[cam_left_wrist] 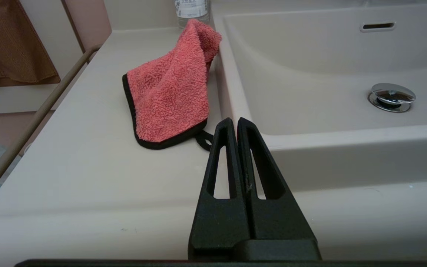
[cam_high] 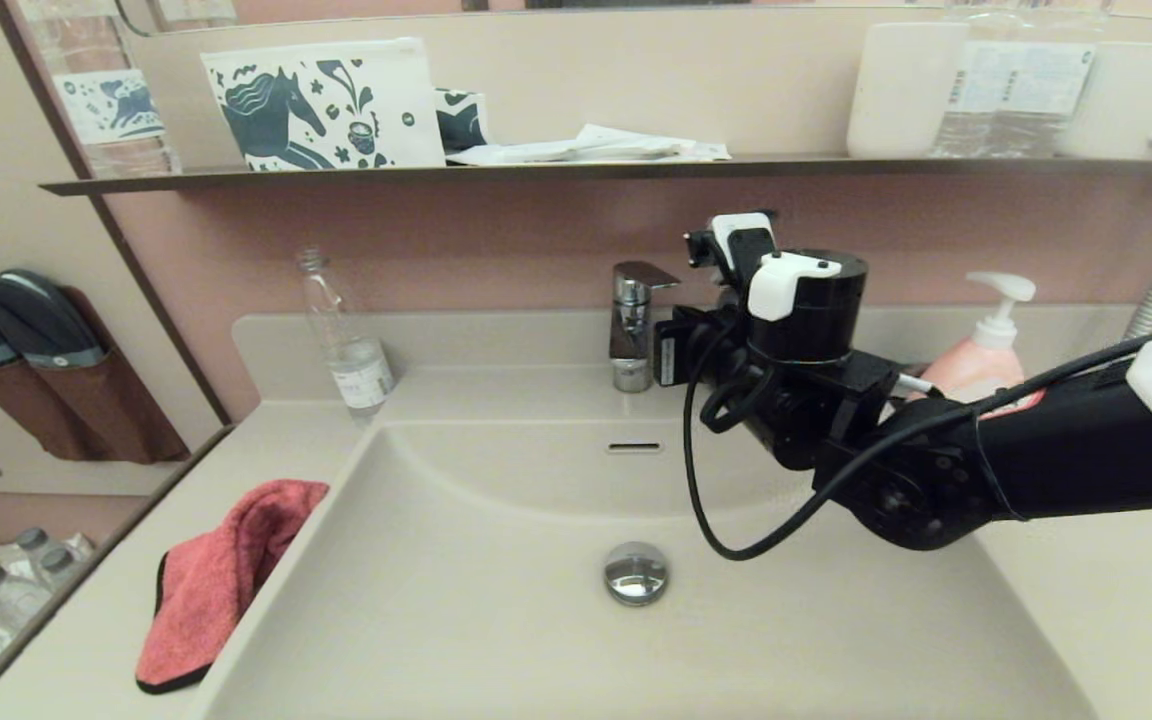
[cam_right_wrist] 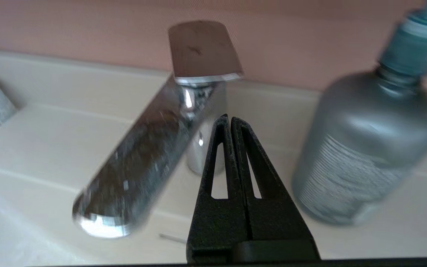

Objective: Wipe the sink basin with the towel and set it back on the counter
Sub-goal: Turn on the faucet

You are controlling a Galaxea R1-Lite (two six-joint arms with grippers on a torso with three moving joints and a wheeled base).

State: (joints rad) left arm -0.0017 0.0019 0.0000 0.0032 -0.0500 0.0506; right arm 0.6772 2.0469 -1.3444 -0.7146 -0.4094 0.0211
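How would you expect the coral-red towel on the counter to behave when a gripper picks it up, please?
The towel lies folded and rumpled, so it would probably drape limply. Its fuzzy pile should grip well. It looks thin, so likely light.

One towel (cam_high: 221, 575), one sink basin (cam_high: 556, 620), one faucet (cam_high: 633, 325), two soap bottles (cam_high: 981, 350), two slippers (cam_high: 6, 315).

Towel (cam_high: 221, 580) on counter (cam_high: 86, 640), left of sink basin (cam_high: 496, 640); faucet (cam_high: 634, 325) behind.
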